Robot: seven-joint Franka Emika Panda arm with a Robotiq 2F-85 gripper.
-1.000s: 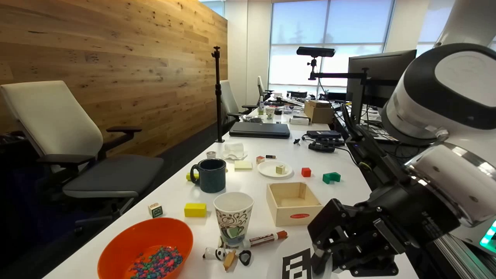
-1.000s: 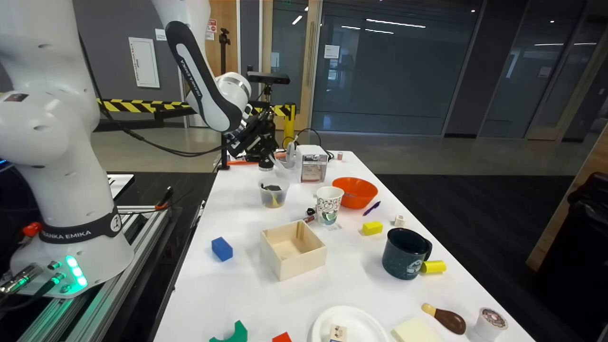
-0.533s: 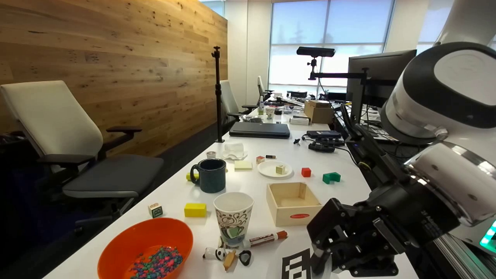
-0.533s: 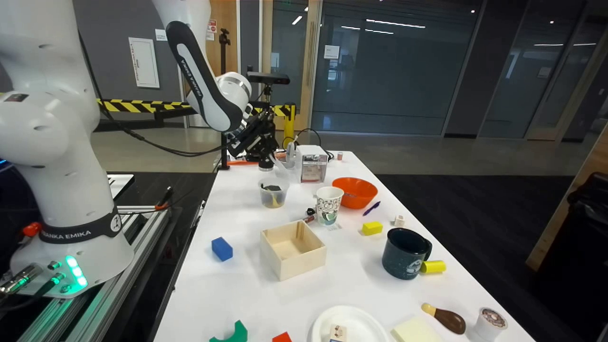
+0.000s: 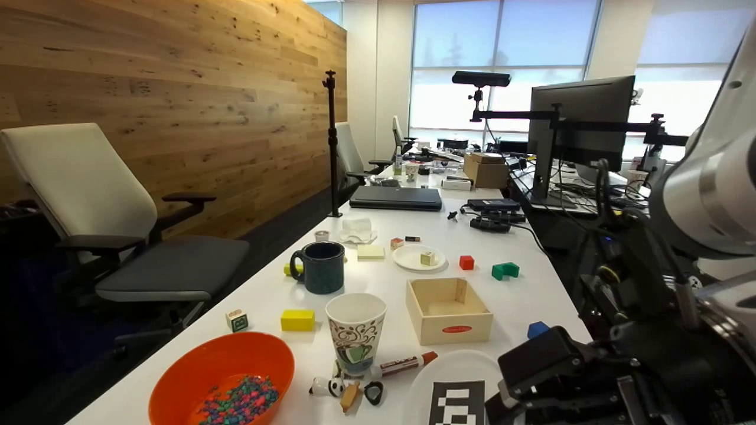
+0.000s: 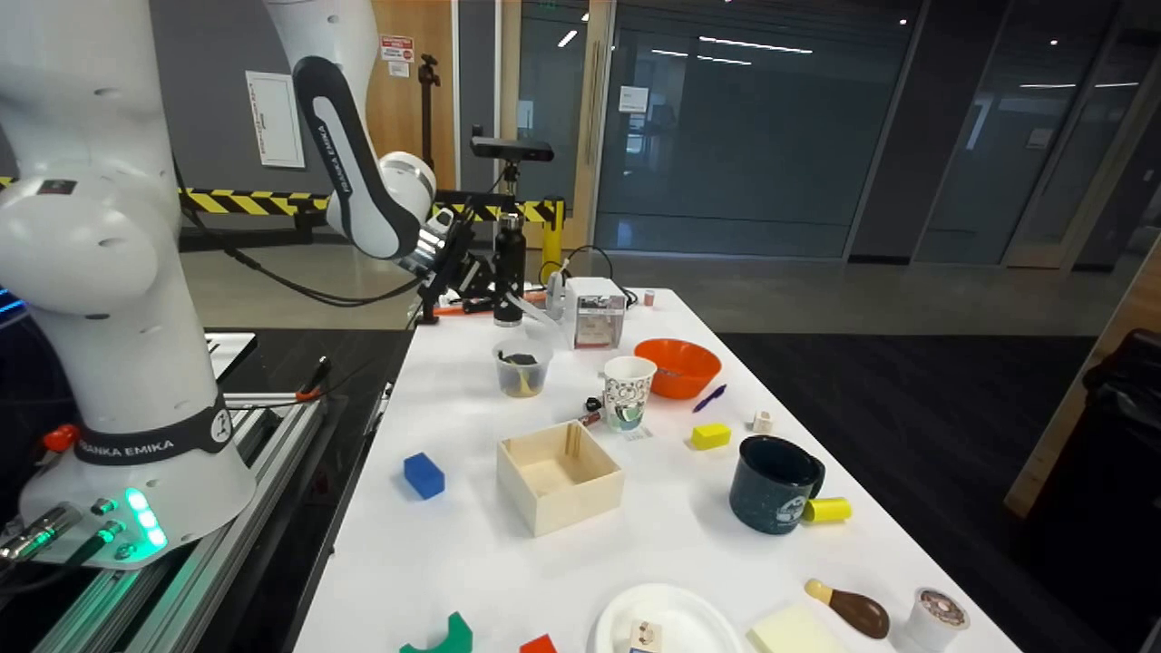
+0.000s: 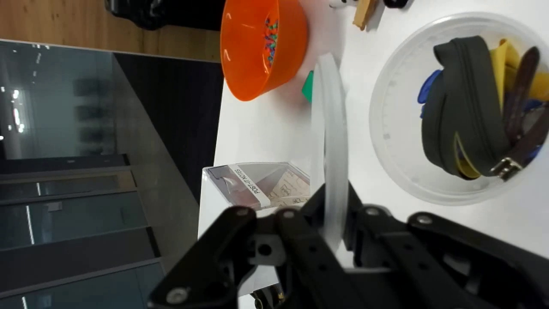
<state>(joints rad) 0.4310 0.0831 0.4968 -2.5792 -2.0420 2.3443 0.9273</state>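
My gripper (image 7: pixel 334 199) is shut on a round translucent lid (image 7: pixel 336 141), seen edge-on in the wrist view. In an exterior view the lid (image 5: pixel 422 386) faces the camera and carries a black-and-white tag (image 5: pixel 458 401); the gripper (image 5: pixel 495 396) grips its edge. The lid also shows small in an exterior view (image 6: pixel 535 310), raised above the table. A clear round tub (image 7: pixel 396 124) stands apart from the lid, to its right in the wrist view. It is open and holds a dark pouch, yellow pieces and a brown buckled strap. The tub also shows in an exterior view (image 6: pixel 521 374).
An orange bowl (image 7: pixel 296 43) of small coloured bits and a Post-it notes box (image 7: pixel 257 184) are nearby. A paper cup (image 5: pixel 354 330), marker (image 5: pixel 404 364), wooden box (image 5: pixel 455 329), mug (image 5: pixel 325 271) and several blocks stand on the table. A black bottle (image 6: pixel 510 263) stands at the far end.
The gripper has turned almost in place, with the lid still held. The lid has turned; its rim, a blue block and the black bottle are now uncovered.
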